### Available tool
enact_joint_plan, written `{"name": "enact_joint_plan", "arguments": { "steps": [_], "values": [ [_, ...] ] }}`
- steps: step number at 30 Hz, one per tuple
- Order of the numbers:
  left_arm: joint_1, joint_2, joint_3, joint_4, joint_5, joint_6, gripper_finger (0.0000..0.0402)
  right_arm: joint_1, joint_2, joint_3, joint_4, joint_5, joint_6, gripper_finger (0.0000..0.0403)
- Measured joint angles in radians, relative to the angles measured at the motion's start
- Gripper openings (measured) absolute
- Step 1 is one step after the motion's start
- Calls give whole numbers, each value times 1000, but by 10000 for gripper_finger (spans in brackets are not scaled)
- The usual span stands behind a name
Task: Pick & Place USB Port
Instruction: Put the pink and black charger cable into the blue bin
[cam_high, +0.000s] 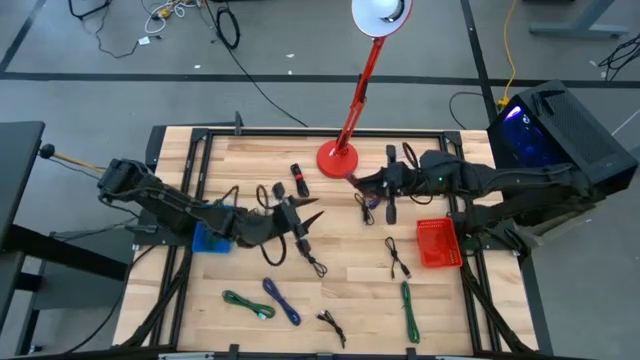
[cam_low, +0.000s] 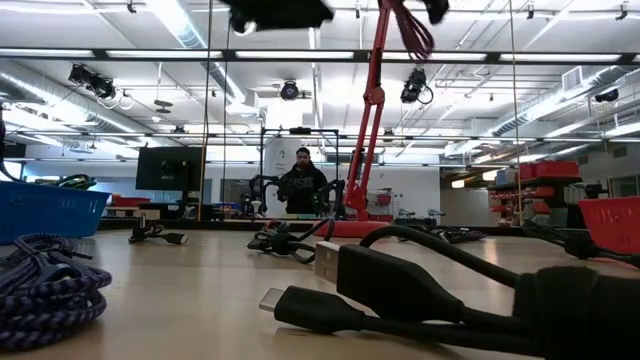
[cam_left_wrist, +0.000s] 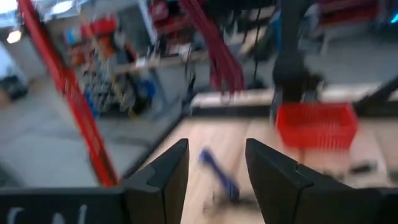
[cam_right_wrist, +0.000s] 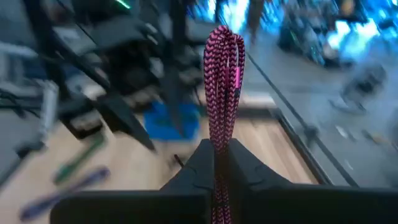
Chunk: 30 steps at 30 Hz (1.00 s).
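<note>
My right end effector (cam_right_wrist: 217, 163) is clamped on a looped red-and-black braided USB cable (cam_right_wrist: 222, 87), its fingers pinched tight around the bundle so that the loop stands up past the tips. In the high view that end effector (cam_high: 366, 186) hangs above the worktop (cam_high: 350, 300) close to the base of the red lamp (cam_high: 338, 158), with the cable dangling beneath it. The red basket (cam_high: 437, 243) sits near the worktop's right edge, closer to my right arm's base, but I judge that this cable is to go to my left end effector, on the blue bin's side.

To do the handover well, I would keep the grip firm, lift the trailing end clear of the other cables lying below, and hold the cable out toward the centre for my left end effector to take. Release only once my left end effector has closed on the loop, firmly enough that the cable does not spring out.

My right arm reaches in from the right, stretched nearly level toward the centre. My left end effector (cam_high: 300, 222) moves to meet it mid-worktop, just past the blue bin (cam_high: 207, 240), fingers spread and holding nothing (cam_left_wrist: 217, 174).
</note>
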<state>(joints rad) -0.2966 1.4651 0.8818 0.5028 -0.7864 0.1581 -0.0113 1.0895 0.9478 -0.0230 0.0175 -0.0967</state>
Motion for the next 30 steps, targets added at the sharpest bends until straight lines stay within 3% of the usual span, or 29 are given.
{"name": "enact_joint_plan", "arguments": {
  "steps": [5, 10, 18, 30],
  "values": [
    [87, 0, 0, 142, 139, 34, 165, 31, 29, 0, 141, -56, -43, 10],
    [169, 0, 0, 212, 371, -58, 165, 55, 66, 0, 217, -62, -73, 10],
    [238, 0, 0, 234, 603, -186, 165, 60, 106, 0, 260, -52, -104, 10],
    [238, 0, 0, 316, 689, -218, 165, 62, 131, 0, 341, -37, -103, 9]
  ]
}}
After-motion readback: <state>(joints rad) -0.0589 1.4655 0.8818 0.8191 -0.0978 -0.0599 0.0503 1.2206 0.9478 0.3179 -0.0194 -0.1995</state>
